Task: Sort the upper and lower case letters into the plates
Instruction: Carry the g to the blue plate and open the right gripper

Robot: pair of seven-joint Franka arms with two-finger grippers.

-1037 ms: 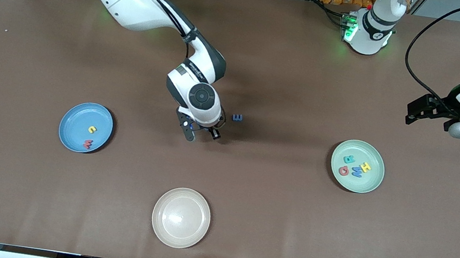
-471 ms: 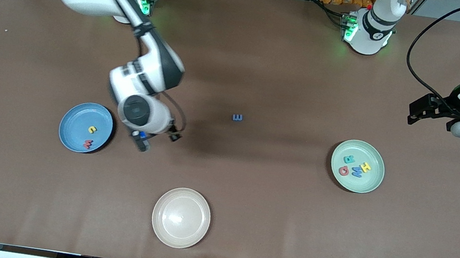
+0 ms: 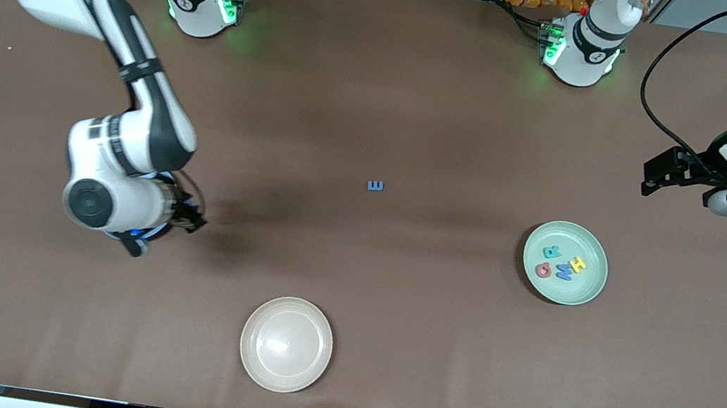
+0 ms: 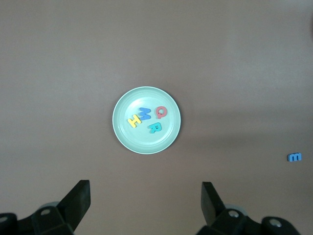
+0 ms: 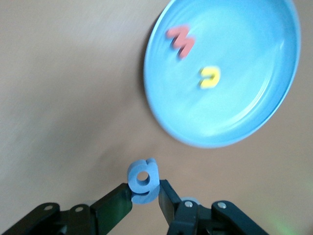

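Right gripper [image 5: 145,196]: clamped on blue letter g [image 5: 143,180], upright between its fingers, beside the blue plate [image 5: 254,127]. Left gripper [image 4: 145,203]: fingers apart, waiting over the desk [image 3: 421,98].

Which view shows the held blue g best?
Right wrist view: the g sits clearly in the right gripper, near the blue plate. Front view hides it under the arm; left wrist view doesn't show it.
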